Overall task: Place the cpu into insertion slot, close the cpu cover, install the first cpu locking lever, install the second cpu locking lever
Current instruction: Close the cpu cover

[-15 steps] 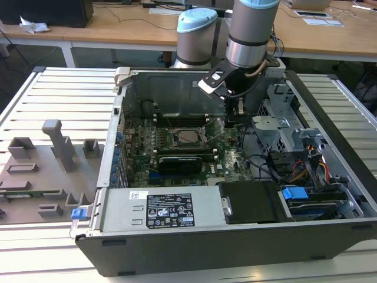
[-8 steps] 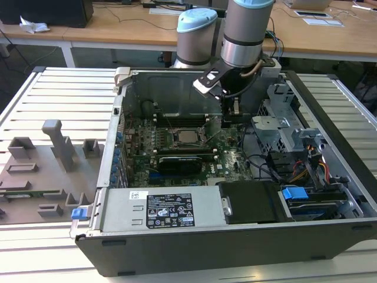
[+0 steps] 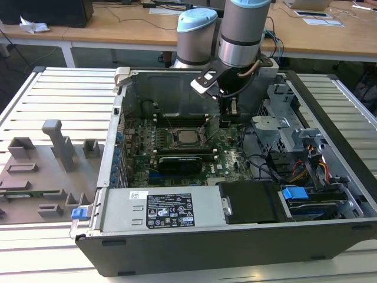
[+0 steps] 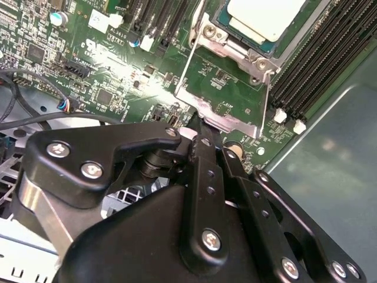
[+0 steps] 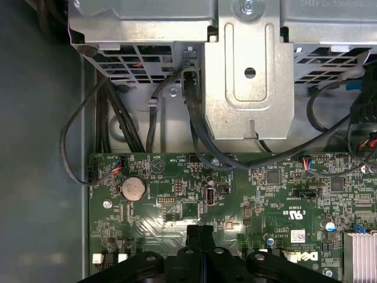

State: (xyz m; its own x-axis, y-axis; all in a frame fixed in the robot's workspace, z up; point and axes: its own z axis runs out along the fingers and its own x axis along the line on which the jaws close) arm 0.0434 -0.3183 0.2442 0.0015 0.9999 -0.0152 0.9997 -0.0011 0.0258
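The gripper (image 4: 197, 122) has its fingers (image 5: 192, 236) pressed together (no gap between them) at the open cpu cover (image 4: 227, 118) edge. The cpu (image 4: 265, 16) sits in the insertion slot (image 4: 234, 34).

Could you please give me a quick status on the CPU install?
Gripper shut, tips at the cpu cover edge. Cpu seated in the insertion slot, cover swung open. Nothing blocking the cover.

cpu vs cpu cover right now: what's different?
The cpu is a solid square with a pale metal top; the cpu cover is a thin silvery frame with a window. The cpu sits in the insertion slot; the cpu cover is swung open off it. Both are square and metallic.
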